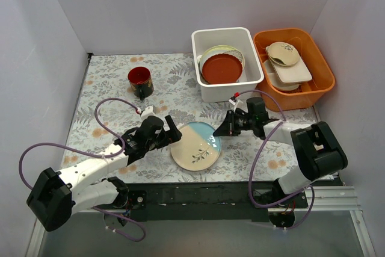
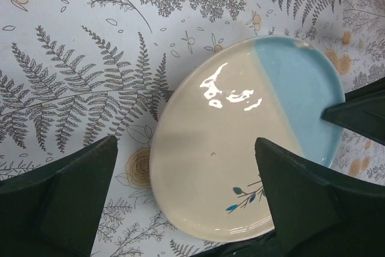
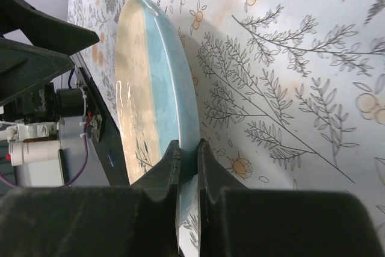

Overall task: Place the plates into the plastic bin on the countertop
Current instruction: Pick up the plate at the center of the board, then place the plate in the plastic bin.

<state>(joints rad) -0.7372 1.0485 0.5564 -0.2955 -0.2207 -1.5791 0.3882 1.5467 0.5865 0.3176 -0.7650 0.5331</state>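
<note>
A cream-and-blue plate (image 1: 195, 145) with a small leaf sprig is held up over the patterned countertop (image 1: 111, 100) between both arms. My right gripper (image 1: 218, 130) is shut on its blue rim; the right wrist view shows the plate (image 3: 150, 82) edge-on with the gripper (image 3: 188, 145) pinching the rim. My left gripper (image 1: 174, 132) is open at the plate's left edge. Seen from the left wrist, the plate (image 2: 240, 136) lies below the gripper (image 2: 186, 141), one finger (image 2: 66, 197) over the countertop, the other over the plate. The white plastic bin (image 1: 222, 93) holds a red-brown plate (image 1: 221, 68) on paler plates.
An orange tub (image 1: 313, 91) with beige and white dishes stands right of the bin, touching it. A dark-red cup (image 1: 140, 81) sits at the back left of the countertop. Grey walls enclose three sides. The right gripper's dark finger (image 2: 361, 112) shows in the left wrist view.
</note>
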